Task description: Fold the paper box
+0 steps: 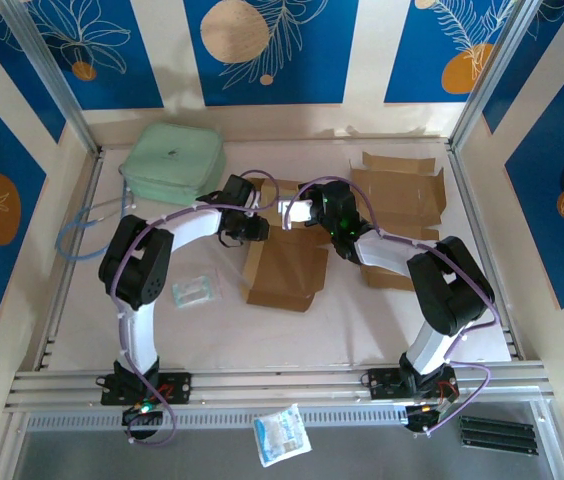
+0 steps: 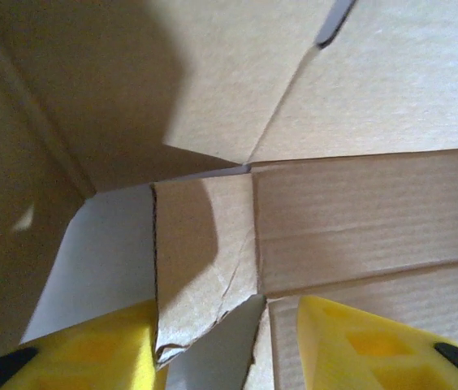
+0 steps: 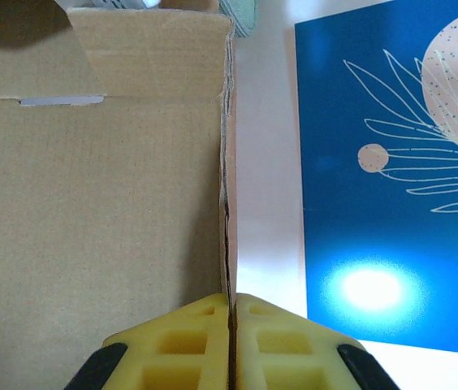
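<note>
The brown corrugated-cardboard box [image 1: 284, 272] lies mid-table, its near panel flat on the pale table [image 1: 262, 335]. At its far end the right tool [image 3: 231, 307], pressed together, pinches an upright wall [image 3: 99, 227], likely steadying it, while the spread left tool [image 2: 227, 333] straddles a corner flap [image 2: 205, 268], seemingly to fold it.

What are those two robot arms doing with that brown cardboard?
They are folding a cardboard box in the middle of the table. The right claw is pinched shut on the edge of one side of the box. The left claw is open around a small corner flap. The box is only partly folded so far. Another cardboard sheet lies to the right of it.
</note>
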